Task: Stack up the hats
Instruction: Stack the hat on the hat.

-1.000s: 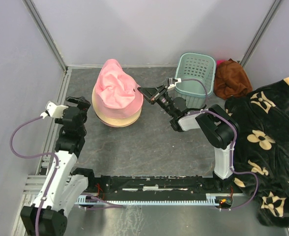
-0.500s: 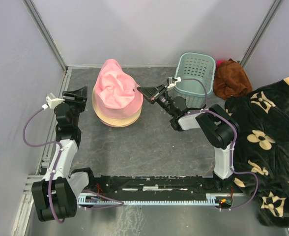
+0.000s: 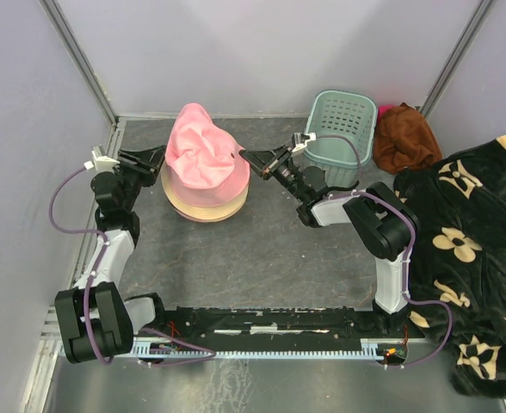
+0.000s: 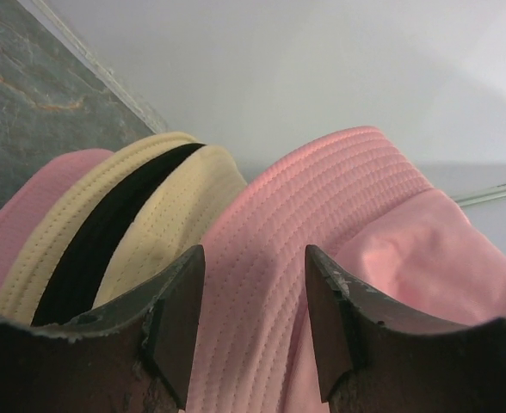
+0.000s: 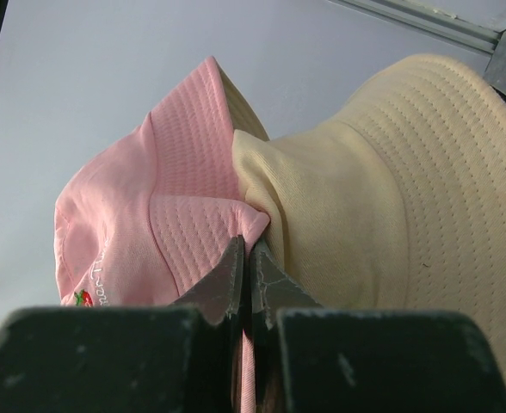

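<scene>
Beside the hats [image 3: 206,172], the left gripper [image 3: 156,157] sits, jaws parted.

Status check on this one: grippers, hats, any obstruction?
Left gripper open, jaws astride brim of pink hat. Right gripper shut on its opposite edge. Pink hat atop beige hat. Teal basket apart, not obstructing.

Looking like a robotics lab cell: plain grey walls [image 3: 279,52] and metal corner posts [image 3: 77,56] enclosing a grey surface [image 3: 262,249], a cabled left arm [image 3: 107,258] and right arm [image 3: 391,249] bolted along a rail [image 3: 270,331].
</scene>
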Controlling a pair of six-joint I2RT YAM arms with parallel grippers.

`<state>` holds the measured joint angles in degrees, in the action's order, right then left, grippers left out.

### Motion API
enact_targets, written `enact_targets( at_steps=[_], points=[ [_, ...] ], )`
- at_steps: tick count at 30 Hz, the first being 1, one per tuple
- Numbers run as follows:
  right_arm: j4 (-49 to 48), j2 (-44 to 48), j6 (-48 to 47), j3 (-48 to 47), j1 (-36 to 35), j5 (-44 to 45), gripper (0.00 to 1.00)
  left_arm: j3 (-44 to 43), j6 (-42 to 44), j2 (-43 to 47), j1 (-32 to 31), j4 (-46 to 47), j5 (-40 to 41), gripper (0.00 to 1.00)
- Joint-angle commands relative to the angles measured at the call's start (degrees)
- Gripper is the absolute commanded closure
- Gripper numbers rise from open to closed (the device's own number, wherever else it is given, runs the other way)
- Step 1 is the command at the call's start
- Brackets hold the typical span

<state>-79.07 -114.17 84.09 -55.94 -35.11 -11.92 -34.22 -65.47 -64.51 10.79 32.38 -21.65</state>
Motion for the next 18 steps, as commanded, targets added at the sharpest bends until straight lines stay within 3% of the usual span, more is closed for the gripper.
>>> enact_targets(
  at_steps=[1, 18],
  points=[
    [1.84, 0.09, -1.43, -2.23, -0.12, -0.72, 0.99, -2.45, 0.23, -1.38, 0.67, 1.87, -5.33, 0.43],
    [3.21, -0.43, -2.09, -3.62, -0.51, -1.0, 0.99, -3.51, 3.3, -5.28, 3.18, 0.41, -6.63, 0.33]
  ],
)
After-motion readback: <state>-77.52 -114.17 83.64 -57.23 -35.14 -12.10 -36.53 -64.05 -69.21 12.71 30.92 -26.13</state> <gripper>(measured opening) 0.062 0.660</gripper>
